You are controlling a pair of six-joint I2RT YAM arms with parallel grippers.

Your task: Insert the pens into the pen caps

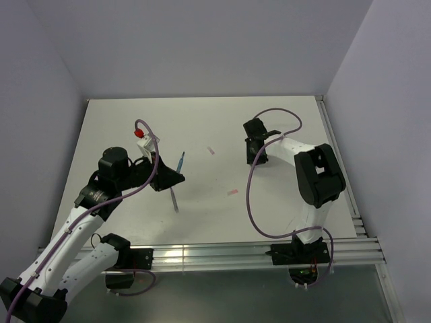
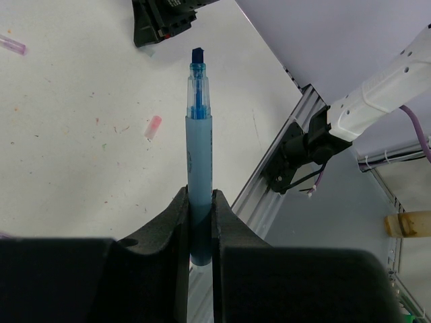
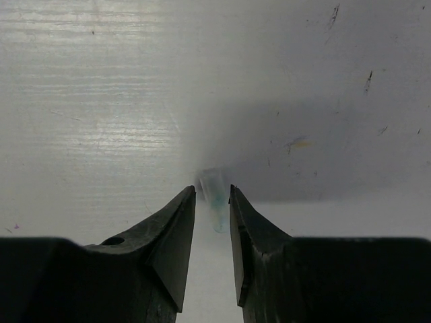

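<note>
Pinches the blue pen [image 2: 199, 155] between the fingers [image 2: 176, 222] of the left gripper [image 2: 200, 196], shut hard on the lower barrel with no gap on either side. Holds it clear above the table [image 2: 67, 168], chisel tip well out past the fingertips and aimed toward the back of the table. Shows a clear collar under the tip, darker blue inside. Cannot read any lettering on the barrel: too blurred.

Over at the right gripper, well apart to the right of the blue pen, brackets the pale grey cap [image 3: 217, 202] with two fingertips [image 3: 176, 229] set a narrow gap apart, low at the table. Cannot tell whether pressing the cap or only beside it.

Leaves two more caps flat on the table between the blue pen and the right gripper: the nearer pink cap [image 1: 232, 192] toward the arm bases, and the farther pink cap [image 1: 211, 150] toward the back.
</note>
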